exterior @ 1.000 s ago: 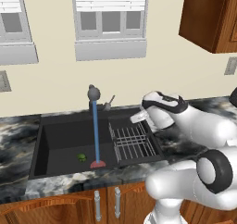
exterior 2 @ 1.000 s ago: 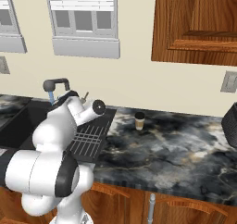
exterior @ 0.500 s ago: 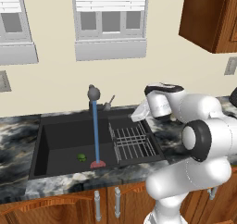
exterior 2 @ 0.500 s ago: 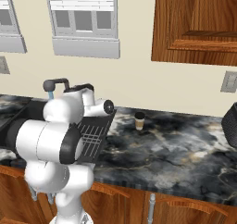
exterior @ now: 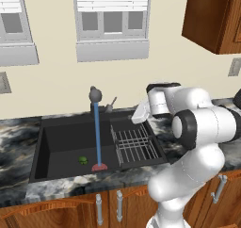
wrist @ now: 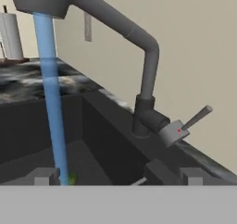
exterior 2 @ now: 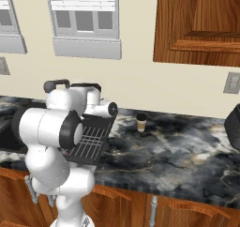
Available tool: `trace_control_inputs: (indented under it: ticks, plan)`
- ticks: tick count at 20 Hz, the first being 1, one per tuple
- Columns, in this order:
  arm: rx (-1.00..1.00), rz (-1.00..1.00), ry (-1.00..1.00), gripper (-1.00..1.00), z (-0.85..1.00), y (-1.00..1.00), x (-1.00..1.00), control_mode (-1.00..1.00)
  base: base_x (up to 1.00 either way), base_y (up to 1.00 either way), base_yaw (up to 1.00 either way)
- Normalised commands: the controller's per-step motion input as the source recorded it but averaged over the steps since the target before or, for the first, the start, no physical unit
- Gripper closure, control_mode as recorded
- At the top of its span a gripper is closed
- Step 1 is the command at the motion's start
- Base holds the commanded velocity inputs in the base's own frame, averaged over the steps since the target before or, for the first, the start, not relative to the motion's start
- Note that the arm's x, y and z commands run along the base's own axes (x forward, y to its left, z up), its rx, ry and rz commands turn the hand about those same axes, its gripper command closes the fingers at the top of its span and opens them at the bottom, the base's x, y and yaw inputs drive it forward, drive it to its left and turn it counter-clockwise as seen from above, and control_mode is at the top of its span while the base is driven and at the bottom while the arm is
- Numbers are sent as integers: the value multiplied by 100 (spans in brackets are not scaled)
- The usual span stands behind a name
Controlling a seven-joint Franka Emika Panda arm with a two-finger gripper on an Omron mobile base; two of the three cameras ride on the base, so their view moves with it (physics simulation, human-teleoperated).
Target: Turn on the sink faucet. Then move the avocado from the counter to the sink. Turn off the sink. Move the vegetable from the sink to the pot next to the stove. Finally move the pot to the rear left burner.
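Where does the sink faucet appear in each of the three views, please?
Left base view: the faucet stands left of centre, behind the sink.
Right base view: the faucet arches at upper left.
Hand view: the faucet crosses from top left to centre.
Shared landmark: the marbled counter.
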Motion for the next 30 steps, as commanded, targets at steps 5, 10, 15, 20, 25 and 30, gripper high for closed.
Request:
trace_control_inputs:
  ticks: [5,10,15,20,25,30]
  plan:
    - [0,0,2,-100,0,21,33,-100,0,0,0]
    - [0,0,0,-100,0,14,36,-100,0,0,0]
    - [0,0,0,-100,-6,2,35,-100,0,0,0]
    - [0,0,-1,-100,-9,0,39,-100,0,0,0]
    - [0,0,-3,-100,-6,0,34,-100,0,0,0]
    - [0,1,-3,-100,-2,0,21,-100,0,0,0]
